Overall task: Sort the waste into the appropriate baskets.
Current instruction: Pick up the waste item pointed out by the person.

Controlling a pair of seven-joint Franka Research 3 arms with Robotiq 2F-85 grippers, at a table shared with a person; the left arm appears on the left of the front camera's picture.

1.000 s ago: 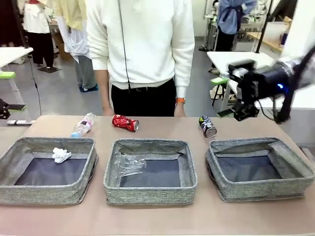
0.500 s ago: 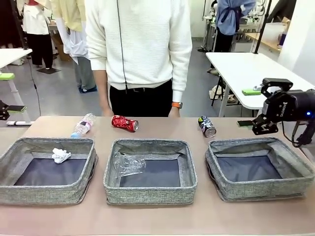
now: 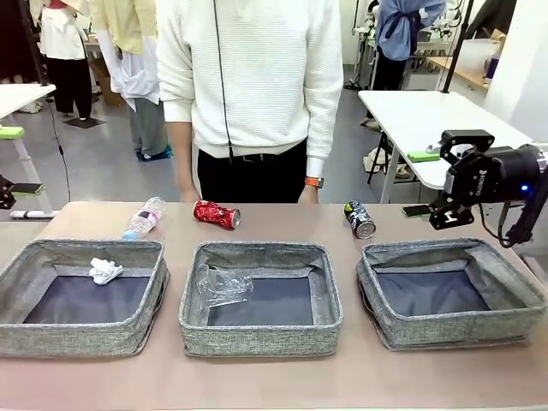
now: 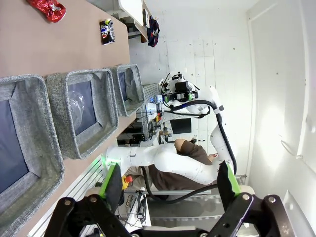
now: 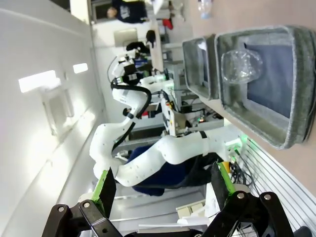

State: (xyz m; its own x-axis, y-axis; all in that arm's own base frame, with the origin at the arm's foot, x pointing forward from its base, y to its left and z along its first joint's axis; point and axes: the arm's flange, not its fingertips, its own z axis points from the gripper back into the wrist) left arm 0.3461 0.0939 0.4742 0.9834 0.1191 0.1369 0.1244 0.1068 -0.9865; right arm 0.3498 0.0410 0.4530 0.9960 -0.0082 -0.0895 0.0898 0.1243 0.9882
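Three grey baskets sit in a row: left [image 3: 86, 248], middle [image 3: 261, 330], right [image 3: 454, 330]. A white tissue wad [image 3: 104, 271] lies in the left one and a crushed clear bottle [image 3: 223, 285] in the middle one. Behind them on the table lie another clear bottle [image 3: 145, 217], a red dented can [image 3: 217, 213] and a dark can [image 3: 361, 219]. My right gripper [image 3: 443, 175] hangs open and empty above the right basket's far corner, right of the dark can. Its jaws stand wide in the right wrist view [image 5: 163, 190]. My left gripper [image 4: 169, 182] is open and empty, off the table.
A person in a white sweater [image 3: 257, 77] stands at the far edge, hands down by the table. A white table [image 3: 428, 111] stands behind on the right. Bare tabletop runs along the front edge below the baskets.
My right arm swung down and out to the right, then rose slightly, and now hovers behind the right basket. The clear bottle has settled in the middle basket.
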